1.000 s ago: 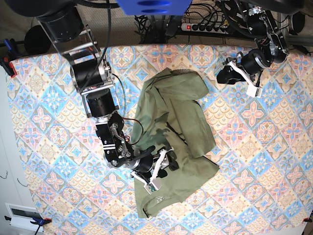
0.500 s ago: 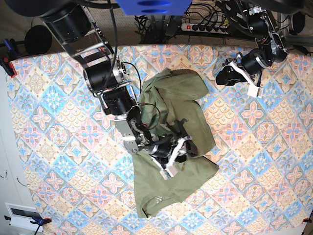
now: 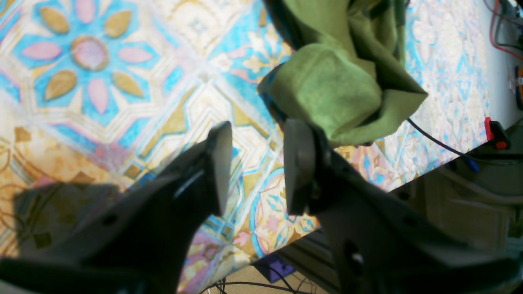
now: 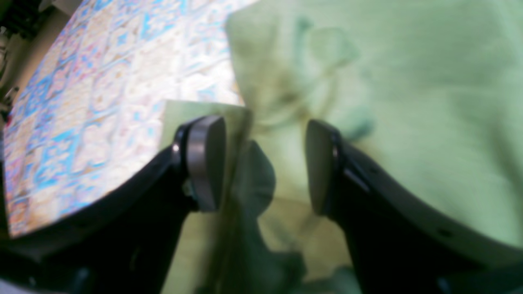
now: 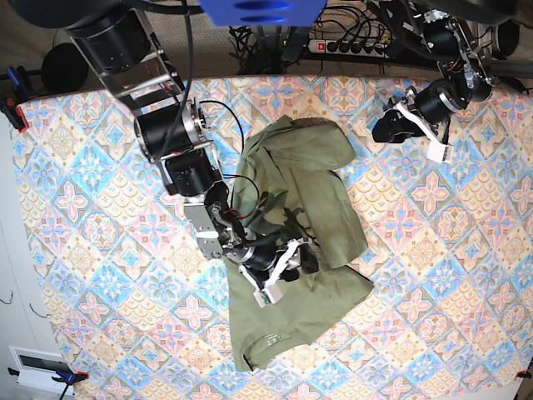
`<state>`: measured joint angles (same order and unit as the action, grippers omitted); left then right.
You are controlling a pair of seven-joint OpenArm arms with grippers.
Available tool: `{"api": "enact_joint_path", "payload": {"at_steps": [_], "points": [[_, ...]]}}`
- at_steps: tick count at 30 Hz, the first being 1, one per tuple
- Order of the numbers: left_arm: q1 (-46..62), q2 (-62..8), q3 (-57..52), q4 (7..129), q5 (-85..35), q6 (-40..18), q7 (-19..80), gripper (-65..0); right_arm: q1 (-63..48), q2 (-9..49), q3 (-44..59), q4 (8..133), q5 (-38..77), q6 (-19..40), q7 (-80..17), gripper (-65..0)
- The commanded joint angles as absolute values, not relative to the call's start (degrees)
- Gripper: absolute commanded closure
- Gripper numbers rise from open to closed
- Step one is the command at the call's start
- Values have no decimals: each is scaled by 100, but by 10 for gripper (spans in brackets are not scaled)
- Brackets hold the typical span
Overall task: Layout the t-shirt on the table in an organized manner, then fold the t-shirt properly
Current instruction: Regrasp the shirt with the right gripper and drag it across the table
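t-shirt (image 5: 296, 242) lies crumpled mid-worktop (image 5: 75, 208). right gripper (image 4: 261, 163) hovers over the cloth, jaws wide and empty; it could pinch several layers at once. left gripper (image 3: 255, 167), jaws parted, holds nothing near the far edge.

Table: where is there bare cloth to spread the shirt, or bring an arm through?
The table is bare from the t-shirt out to its left edge, also right of the shirt and below the left gripper. The middle is crowded: crumpled shirt with the right gripper over it.
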<state>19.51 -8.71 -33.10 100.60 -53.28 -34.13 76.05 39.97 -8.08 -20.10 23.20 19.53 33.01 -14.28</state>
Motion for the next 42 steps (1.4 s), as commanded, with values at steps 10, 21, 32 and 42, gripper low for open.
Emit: {"api": "enact_joint_path", "payload": {"at_steps": [10,21,32,42], "points": [[1912,-936,-3336,10167,-5455,-3433,7530,-204,4215,-900,-2018,2387,1903,3204,-1095,-304],[1903,-936,-3336,10167,-5455,-3433,7530,-204,4189,-900,-1938,2360,1429,2976,-804,-305],[1912,-971,-3336,10167,-5886,-3433,7530,-204,4119,-900,-1886,1675,523,2958,-444,-303],[1938,-971,-3336,10167,-5886,-3433,7530,-204,4004,-900,-1886,1771,523,3837,-488,-4]]}}
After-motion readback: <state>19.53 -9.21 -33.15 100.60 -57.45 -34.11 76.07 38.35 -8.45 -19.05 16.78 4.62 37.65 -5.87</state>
